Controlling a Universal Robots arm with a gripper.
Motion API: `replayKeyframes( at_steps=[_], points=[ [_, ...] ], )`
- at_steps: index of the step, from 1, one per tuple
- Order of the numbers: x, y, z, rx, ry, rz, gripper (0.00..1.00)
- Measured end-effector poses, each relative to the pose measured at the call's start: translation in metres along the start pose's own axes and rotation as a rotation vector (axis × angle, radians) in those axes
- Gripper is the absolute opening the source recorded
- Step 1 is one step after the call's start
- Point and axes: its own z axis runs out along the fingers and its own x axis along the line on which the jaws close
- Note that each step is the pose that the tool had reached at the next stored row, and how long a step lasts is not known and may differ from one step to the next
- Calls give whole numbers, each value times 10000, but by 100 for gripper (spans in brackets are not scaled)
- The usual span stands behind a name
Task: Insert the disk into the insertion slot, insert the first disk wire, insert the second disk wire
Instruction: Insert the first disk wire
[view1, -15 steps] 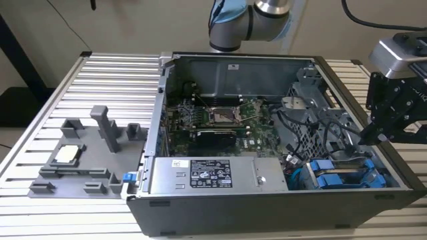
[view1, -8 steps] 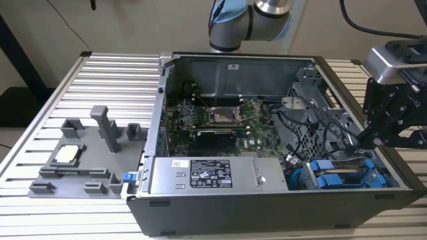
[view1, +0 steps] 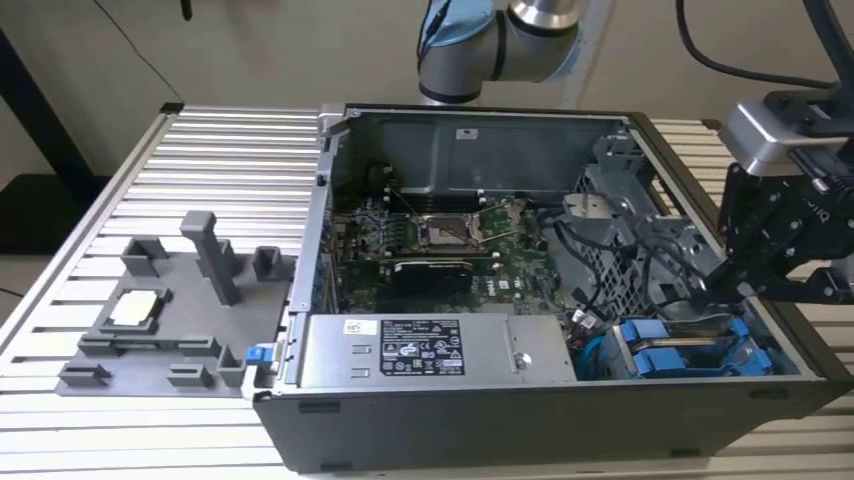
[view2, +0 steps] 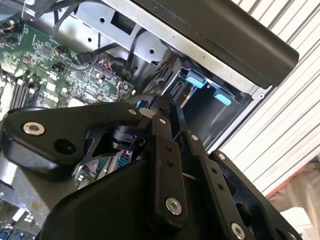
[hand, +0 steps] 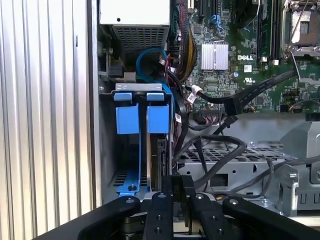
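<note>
The disk (hand: 161, 165) stands on edge in the insertion slot of the drive bay, its blue carrier tab (hand: 159, 118) beside a second blue carrier (hand: 127, 119). In the exterior view the blue carriers (view1: 681, 355) sit at the case's front corner on the exterior view's right. My gripper (view1: 711, 290) hangs just behind that bay, among black cables. In both wrist views the fingers meet closely (hand: 182, 182), and a thin black disk wire (view2: 140, 97) arcs to their tips (view2: 155, 102). The wire's connector end is hidden between the fingers.
The open computer case (view1: 467, 125) holds a motherboard (view1: 441, 235), a grey labelled power-supply box (view1: 420, 350) and loose black cables (hand: 225, 150) over a metal cage. A grey fixture plate (view1: 160, 320) lies on the slatted table at the exterior view's left.
</note>
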Motion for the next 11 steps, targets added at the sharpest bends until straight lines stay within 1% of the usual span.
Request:
replayKeyframes(
  at_steps=[4,11],
  points=[
    [10,-5,37,-1,0,-1,19],
    [36,-31,78,-10,-2,-13,19]
  ],
)
